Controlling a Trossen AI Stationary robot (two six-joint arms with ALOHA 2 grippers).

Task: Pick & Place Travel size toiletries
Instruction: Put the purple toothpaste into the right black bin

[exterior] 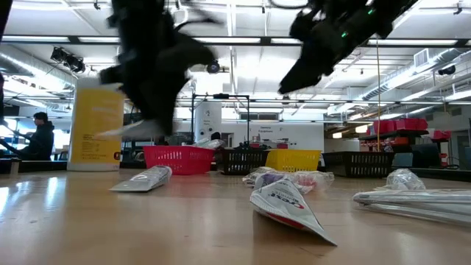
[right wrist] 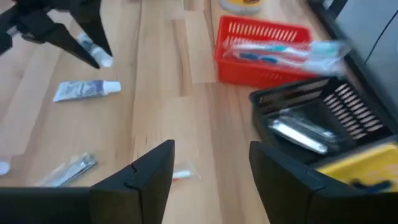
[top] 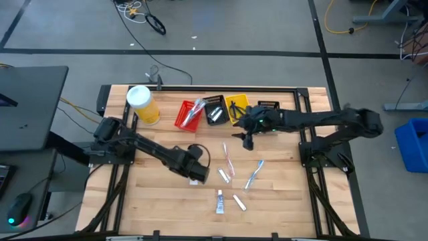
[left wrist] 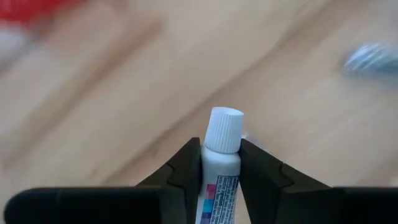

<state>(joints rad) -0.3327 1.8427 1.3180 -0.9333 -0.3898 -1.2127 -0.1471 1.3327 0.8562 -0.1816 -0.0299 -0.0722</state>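
My left gripper is over the middle of the table and is shut on a small white tube with a ribbed white cap. My right gripper is open and hangs above the table's far middle, near the bins. Lying flat on the wood are wrapped toothbrushes, another white-and-blue tube and small white packets. The red bin holds wrapped toothbrushes, and the black bin holds silvery packets. My left gripper pinches the white tube between its two fingers, on the tube's shoulder just below the cap. The cap sticks out past the fingertips. In the right wrist view the tube is lifted clear of the table and slants down from the fingers.
A tall yellow canister with a white lid stands at the far left corner. Red, black, yellow and a further black bin line the far edge. Bare wood lies at the near left.
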